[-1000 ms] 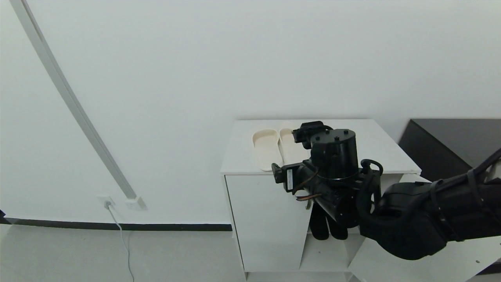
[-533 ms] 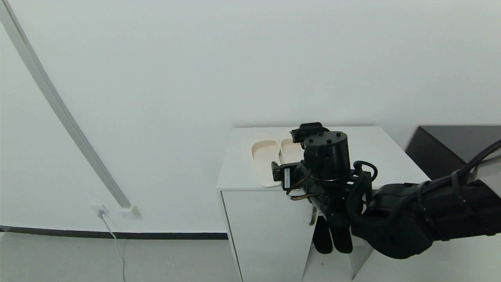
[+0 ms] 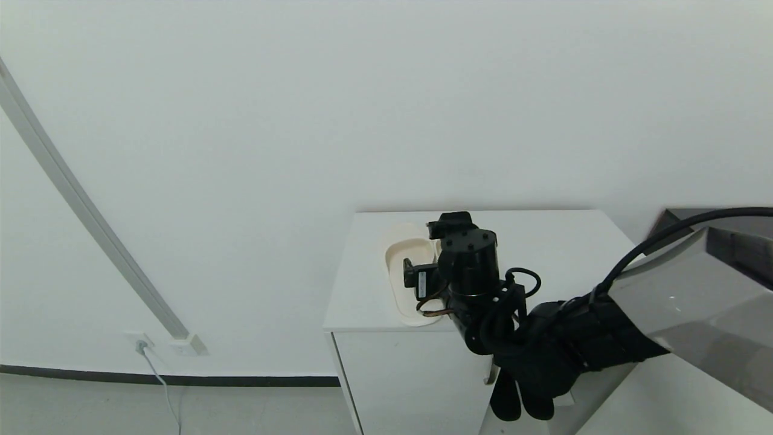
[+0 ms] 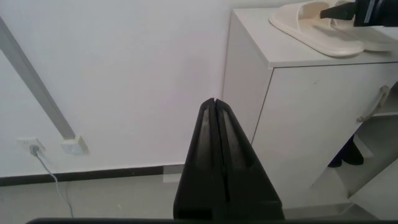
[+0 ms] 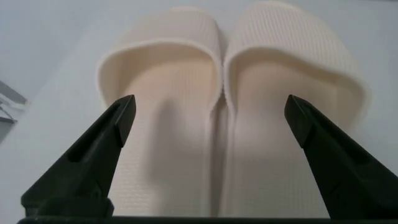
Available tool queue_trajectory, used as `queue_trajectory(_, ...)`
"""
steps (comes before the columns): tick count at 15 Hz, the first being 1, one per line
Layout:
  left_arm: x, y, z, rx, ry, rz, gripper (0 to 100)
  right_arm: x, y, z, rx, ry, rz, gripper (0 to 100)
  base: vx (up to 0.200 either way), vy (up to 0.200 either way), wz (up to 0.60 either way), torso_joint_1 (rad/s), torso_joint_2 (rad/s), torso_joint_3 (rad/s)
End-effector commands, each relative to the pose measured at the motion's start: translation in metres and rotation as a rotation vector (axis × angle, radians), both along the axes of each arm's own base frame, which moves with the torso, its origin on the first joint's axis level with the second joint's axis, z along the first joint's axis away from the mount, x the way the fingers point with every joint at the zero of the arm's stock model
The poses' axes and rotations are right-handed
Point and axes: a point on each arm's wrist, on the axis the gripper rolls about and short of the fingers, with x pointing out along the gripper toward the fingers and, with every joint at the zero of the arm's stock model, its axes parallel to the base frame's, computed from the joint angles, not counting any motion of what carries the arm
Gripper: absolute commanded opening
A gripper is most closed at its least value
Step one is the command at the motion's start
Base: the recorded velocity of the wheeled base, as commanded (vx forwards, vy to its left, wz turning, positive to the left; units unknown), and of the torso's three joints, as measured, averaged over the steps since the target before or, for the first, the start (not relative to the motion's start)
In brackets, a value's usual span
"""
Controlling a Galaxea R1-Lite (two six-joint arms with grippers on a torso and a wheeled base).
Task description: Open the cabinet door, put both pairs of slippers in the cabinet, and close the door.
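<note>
The cream slippers [image 5: 186, 162] are lying side by side on top of the cabinet [image 3: 561, 254], their length running straight away from the right gripper [image 5: 210, 109] toward the wall. That gripper is hovering wide open over their nearer part, one finger above each slipper, so a squeeze across the pair looks likely next. The left gripper [image 4: 216, 102] is hanging pressed shut, about level with the other beside the cabinet, well apart
</note>
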Motion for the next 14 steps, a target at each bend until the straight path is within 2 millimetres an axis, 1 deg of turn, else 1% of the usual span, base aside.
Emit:
queue_trajectory(1, 0.0, 0.0, 0.0, 0.0, 0.0, 0.0, 0, 0.015, 0.007, -0.015, -0.02, 0.004, -0.012, 100, 0.0, 0.0, 0.0, 0.0, 0.0, 0.0)
queue_trajectory(2, 0.0, 0.0, 0.0, 0.0, 0.0, 0.0, 0, 0.022, 0.008, -0.013, -0.024, -0.011, -0.019, 100, 0.0, 0.0, 0.0, 0.0, 0.0, 0.0)
queue_trajectory(3, 0.0, 0.0, 0.0, -0.002, 0.002, 0.0, 0, 0.026, 0.009, -0.013, -0.031, -0.014, -0.024, 100, 0.0, 0.0, 0.0, 0.0, 0.0, 0.0)
queue_trajectory(4, 0.0, 0.0, 0.0, -0.002, 0.001, 0.0, 0, 0.036, 0.009, -0.015, -0.037, -0.014, -0.037, 100, 0.0, 0.0, 0.0, 0.0, 0.0, 0.0)
queue_trajectory(6, 0.0, 0.0, 0.0, -0.004, 0.001, 0.002, 0, 0.046, 0.009, -0.017, -0.041, -0.009, -0.052, 100, 0.0, 0.0, 0.0, 0.0, 0.0, 0.0)
queue_trajectory(8, 0.0, 0.0, 0.0, -0.005, 0.001, 0.002, 0, 0.05, 0.011, -0.017, -0.037, -0.012, -0.051, 100, 0.0, 0.0, 0.0, 0.0, 0.0, 0.0)
queue_trajectory(11, 0.0, 0.0, 0.0, -0.005, 0.001, 0.002, 0, 0.069, 0.014, -0.016, -0.027, -0.022, -0.072, 100, 0.0, 0.0, 0.0, 0.0, 0.0, 0.0)
queue_trajectory(13, 0.0, 0.0, 0.0, -0.007, 0.001, 0.009, 0, 0.073, 0.016, -0.014, -0.024, -0.024, -0.074, 100, 0.0, 0.0, 0.0, 0.0, 0.0, 0.0)
queue_trajectory(14, 0.0, 0.0, 0.0, -0.008, 0.001, 0.009, 0, 0.073, 0.017, -0.014, -0.027, -0.02, -0.074, 0, 0.0, 0.0, 0.0, 0.0, 0.0, 0.0)
